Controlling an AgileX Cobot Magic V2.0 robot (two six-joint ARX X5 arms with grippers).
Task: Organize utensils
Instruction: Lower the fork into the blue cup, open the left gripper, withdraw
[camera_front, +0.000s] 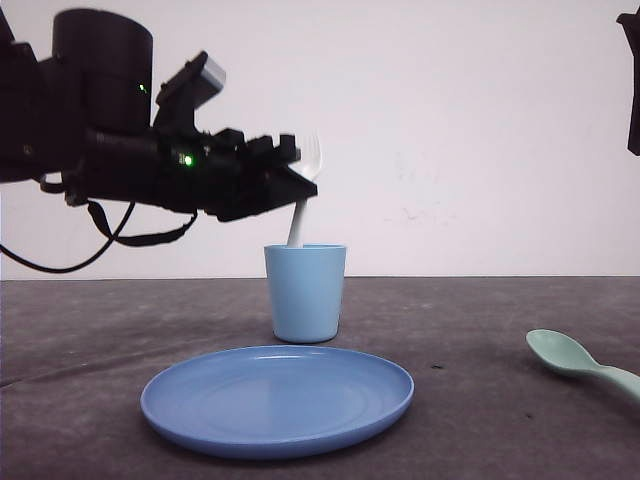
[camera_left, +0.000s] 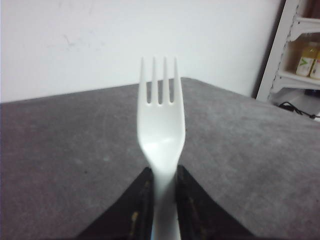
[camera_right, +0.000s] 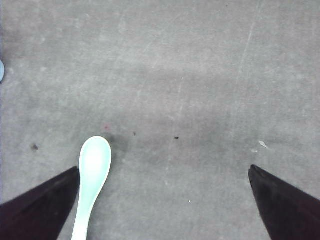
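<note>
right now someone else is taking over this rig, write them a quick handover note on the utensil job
Left gripper: shut on the white fork, tines up, held above the light blue cup. The handle's lower end dips behind the cup's rim; whether it is inside yet cannot be told.
Right gripper: open, empty, hovering over the table with the mint-green spoon close by one finger.
Spoon lies flat on the grey table, to the right of the blue plate, which holds nothing.
Done: fork picked up and brought to the cup.
Left: release the fork, then grasp the spoon and put it away, probably in the cup too.
</note>
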